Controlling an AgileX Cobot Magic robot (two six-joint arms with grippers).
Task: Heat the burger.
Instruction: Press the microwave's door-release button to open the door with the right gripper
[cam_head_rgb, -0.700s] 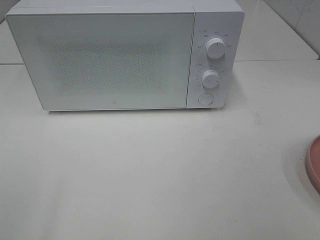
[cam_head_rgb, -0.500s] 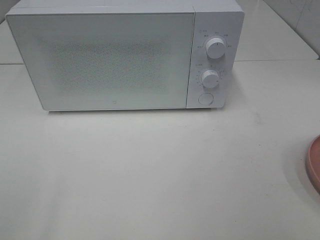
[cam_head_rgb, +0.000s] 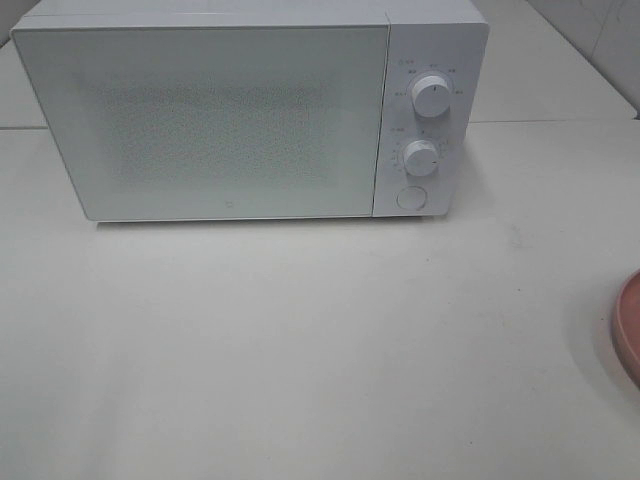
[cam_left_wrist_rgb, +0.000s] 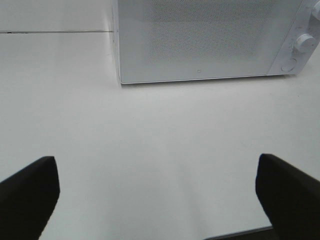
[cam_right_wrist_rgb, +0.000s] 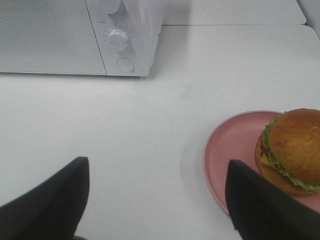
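The burger, with a golden-brown bun, green lettuce and yellow cheese, sits on a round pink plate in the right wrist view. Only a sliver of that plate shows at the right edge of the high view, and the burger is out of that view. A white microwave stands at the back with its door shut. My right gripper is open above bare table, to the left of the plate and apart from it. Facing the microwave, my left gripper is open with nothing between its fingers.
The microwave has two white knobs and a round button on its right panel. White tabletop spreads in front of it. A seam runs across the table behind the microwave's left side.
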